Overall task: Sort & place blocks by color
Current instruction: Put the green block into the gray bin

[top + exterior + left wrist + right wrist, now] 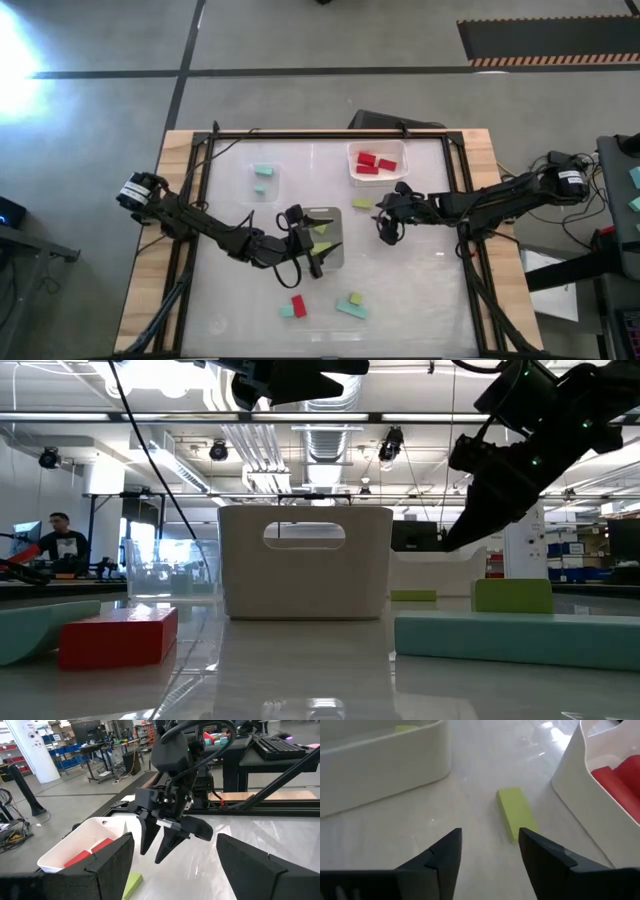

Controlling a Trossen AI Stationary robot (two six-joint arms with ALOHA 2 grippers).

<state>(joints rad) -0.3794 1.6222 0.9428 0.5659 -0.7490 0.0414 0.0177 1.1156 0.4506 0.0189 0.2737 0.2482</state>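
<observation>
1. Tools first: the right tool [388, 232] hangs over the middle of the white surface [420, 300] with its two fingers [442, 857] spread and nothing between them; the left tool [318, 252] is also released, spread wide and empty, above the middle container [334, 258].
2. Just ahead of the right tool's fingertips a yellow-green block [516, 812] lies flat on the surface, apart from both fingers.
3. Beside that block, to one side of the right tool, stands a white bin [352, 168] holding the red blocks [375, 163]; the block is near its wall but I cannot tell whether it touches.
4. Under the left tool, the middle container holds more yellow-green blocks [321, 231].
5. In front of the left tool, toward the near edge of the surface, lie a loose red block [298, 305] and loose teal blocks [351, 308], the red one touching a small teal piece.
6. Farther off, beyond the left tool, a clear container [262, 170] holds two teal blocks [263, 172].
7. In the low view a person [62, 545] sits in the room far behind the surface.
</observation>
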